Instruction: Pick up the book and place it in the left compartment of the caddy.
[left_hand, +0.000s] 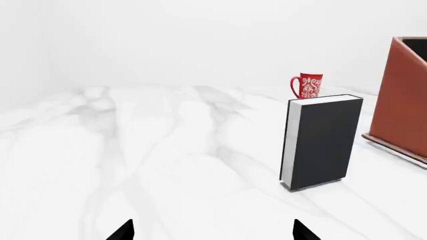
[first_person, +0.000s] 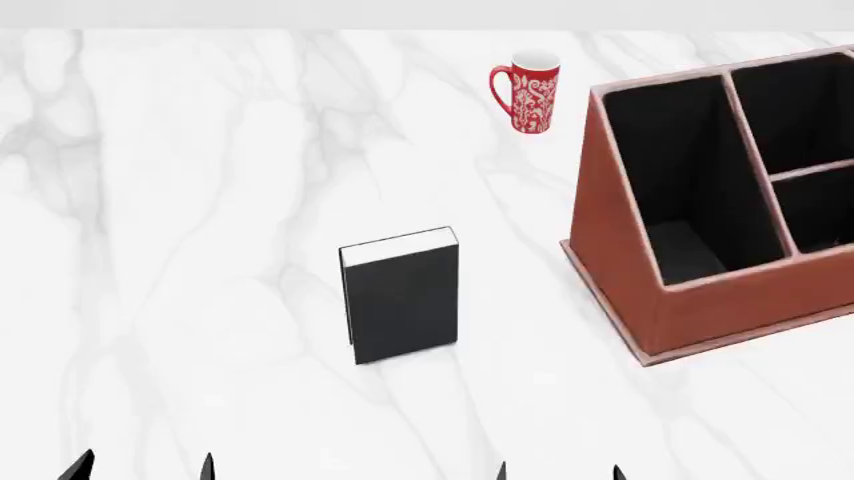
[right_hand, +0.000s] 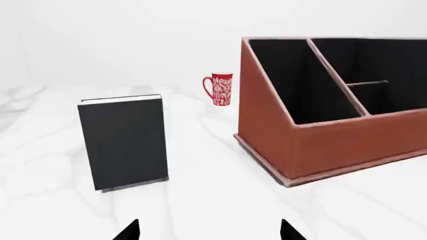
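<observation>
The black book (first_person: 400, 295) stands upright on the white marble table, white page edges on top; it also shows as the book (left_hand: 321, 141) and the book (right_hand: 124, 142). To its right sits the reddish-brown caddy (first_person: 614, 250), with its long left compartment (first_person: 681, 190) black-lined and bare. The caddy (right_hand: 347, 145) fills the upper right of the right wrist view, its left compartment (right_hand: 300, 85) nearest the book. My left gripper (first_person: 144, 468) and right gripper (first_person: 558, 472) sit at the near edge, both open, well short of the book. Left gripper (left_hand: 212, 231) and right gripper (right_hand: 208, 231) hold nothing.
A red-and-white patterned mug (first_person: 526, 91) stands at the back, behind the book and left of the caddy; the mug (left_hand: 307, 85) and the mug (right_hand: 219, 89) also show in the wrist views. White marble tabletop (first_person: 200, 250) stretches to the left.
</observation>
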